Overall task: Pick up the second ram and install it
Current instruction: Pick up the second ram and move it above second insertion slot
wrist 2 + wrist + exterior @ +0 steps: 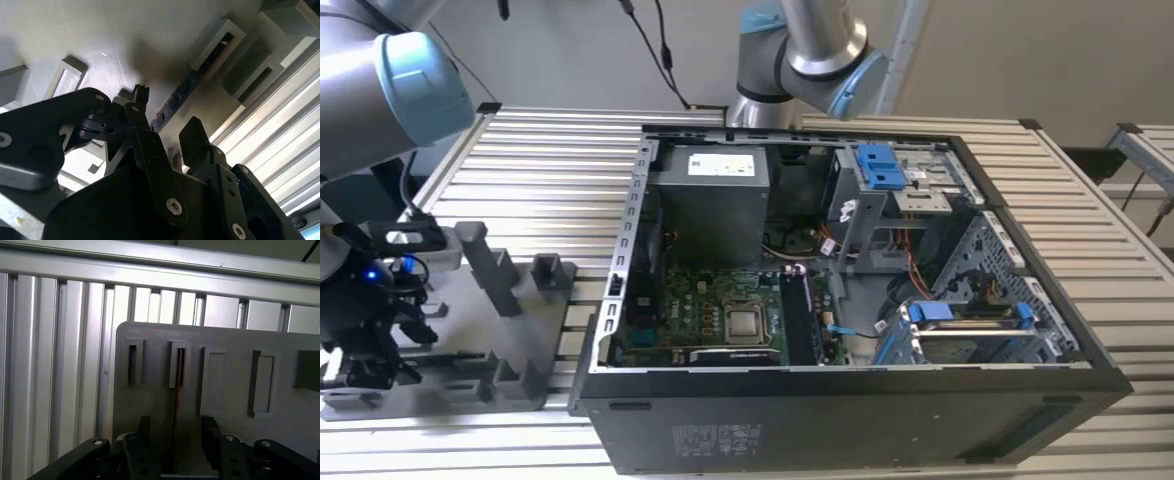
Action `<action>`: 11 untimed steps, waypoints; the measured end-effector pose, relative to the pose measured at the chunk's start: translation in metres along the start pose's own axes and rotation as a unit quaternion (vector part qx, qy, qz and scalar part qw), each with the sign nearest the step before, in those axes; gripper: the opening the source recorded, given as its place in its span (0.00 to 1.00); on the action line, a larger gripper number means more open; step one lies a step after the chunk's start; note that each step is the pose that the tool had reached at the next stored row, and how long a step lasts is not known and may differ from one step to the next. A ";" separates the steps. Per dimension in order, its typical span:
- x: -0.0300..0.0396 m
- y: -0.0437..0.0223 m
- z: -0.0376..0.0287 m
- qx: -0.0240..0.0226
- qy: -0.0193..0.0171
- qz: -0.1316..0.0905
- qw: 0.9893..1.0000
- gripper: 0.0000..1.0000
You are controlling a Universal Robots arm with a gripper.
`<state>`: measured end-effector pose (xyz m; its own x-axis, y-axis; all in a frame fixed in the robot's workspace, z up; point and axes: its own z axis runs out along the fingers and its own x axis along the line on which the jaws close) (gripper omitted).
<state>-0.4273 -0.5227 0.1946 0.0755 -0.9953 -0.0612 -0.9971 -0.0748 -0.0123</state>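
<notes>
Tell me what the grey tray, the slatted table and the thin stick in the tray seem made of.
The tray looks like matte grey plastic, finely lined, perhaps printed. The table is shiny ribbed metal, probably aluminium. The second ram seems dark circuit board: coppery edge, small parts along it.

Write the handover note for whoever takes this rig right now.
The pincer is open. In the first wrist view its fingers sit on either side of the second ram and have not closed on it.
The second ram stands on edge in a slot of the grey tray. The tray lies to the exterior view's left of the open computer case.
Done: the pincer is lined up over the stick.
Left: the ram is not yet gripped, lifted or seated in the case.
</notes>
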 end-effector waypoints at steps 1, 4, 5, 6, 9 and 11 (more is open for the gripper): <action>0.0000 0.0004 -0.0001 0.000 0.000 0.000 1.000 0.54; -0.0002 0.0032 0.0005 0.000 0.000 0.000 1.000 0.54; -0.0002 0.0031 0.0009 0.001 0.000 0.000 1.000 0.54; -0.0001 0.0031 0.0014 0.001 0.000 0.000 1.000 0.54; -0.0001 0.0032 0.0015 0.000 0.000 0.000 1.000 0.54; -0.0001 0.0032 0.0017 0.000 0.000 0.000 1.000 0.54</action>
<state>-0.4305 -0.5227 0.1929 0.0755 -0.9953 -0.0611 -0.9971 -0.0749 -0.0133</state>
